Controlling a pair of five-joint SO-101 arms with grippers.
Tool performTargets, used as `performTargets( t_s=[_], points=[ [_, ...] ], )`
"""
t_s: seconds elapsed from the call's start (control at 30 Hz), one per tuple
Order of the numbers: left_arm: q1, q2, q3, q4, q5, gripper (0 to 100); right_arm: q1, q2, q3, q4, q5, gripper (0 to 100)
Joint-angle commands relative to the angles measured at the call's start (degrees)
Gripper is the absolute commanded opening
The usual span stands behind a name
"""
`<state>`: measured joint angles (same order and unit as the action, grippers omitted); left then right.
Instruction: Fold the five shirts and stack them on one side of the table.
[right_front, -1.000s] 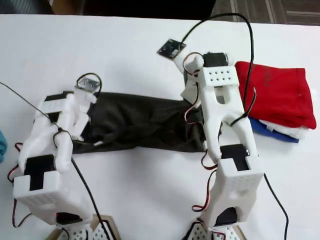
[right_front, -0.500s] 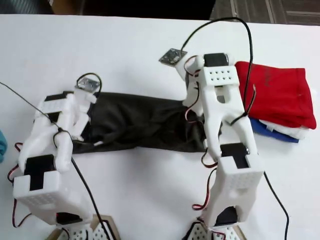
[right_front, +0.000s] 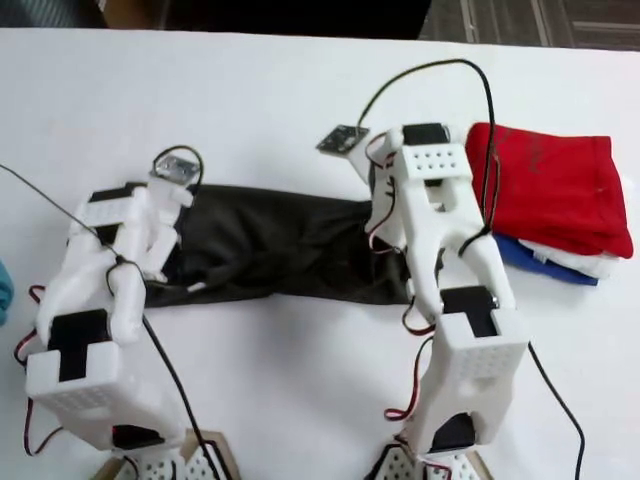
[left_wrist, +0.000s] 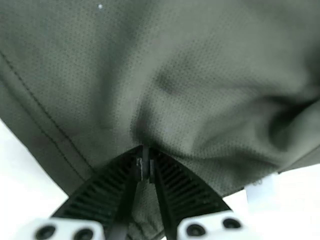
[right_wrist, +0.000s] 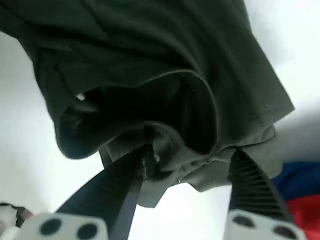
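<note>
Clenching one shirt (right_front: 280, 240) end, the left hand (left_wrist: 145, 165) is anchoring it while the released right hand (right_wrist: 192, 155) is straddling the other, likely needing both layers before closing.

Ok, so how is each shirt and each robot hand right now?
dark shirt: rumpled into a long strip, lying on the table.
left gripper: fingers shut on the dark shirt.
right gripper: fingers open at the dark shirt's other end.
red shirt: folded, top of the stack.
white shirt: folded, under the red shirt.
blue shirt: folded, under the red shirt.
</note>
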<state>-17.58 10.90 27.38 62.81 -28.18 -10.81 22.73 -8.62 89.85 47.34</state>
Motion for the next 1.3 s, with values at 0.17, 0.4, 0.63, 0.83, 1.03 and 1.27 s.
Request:
performTargets(
  t_s=[0.17,0.4,0.63,0.83,1.03,1.27],
  points=[
    [0.62,0.44,-0.13,-1.14,-0.09,3,0.57,-3.65,1.67,-8.22,0.18,9.8],
    [0.62,0.44,-0.13,-1.14,-0.09,3,1.54,-3.65,1.41,-9.98,0.09,1.9],
    [0.62,0.44,-0.13,-1.14,-0.09,3,3.12,-3.74,-2.37,-9.71,0.09,2.0],
    [0.62,0.44,-0.13,-1.14,0.00,3,4.44,-3.47,-7.65,-9.89,0.18,2.0],
    [0.62,0.44,-0.13,-1.14,0.00,3,4.62,3.12,-12.22,-10.42,0.09,2.3],
    [0.62,0.44,-0.13,-1.14,0.00,3,4.26,7.87,-20.48,-2.86,0.00,14.3]
  ],
)
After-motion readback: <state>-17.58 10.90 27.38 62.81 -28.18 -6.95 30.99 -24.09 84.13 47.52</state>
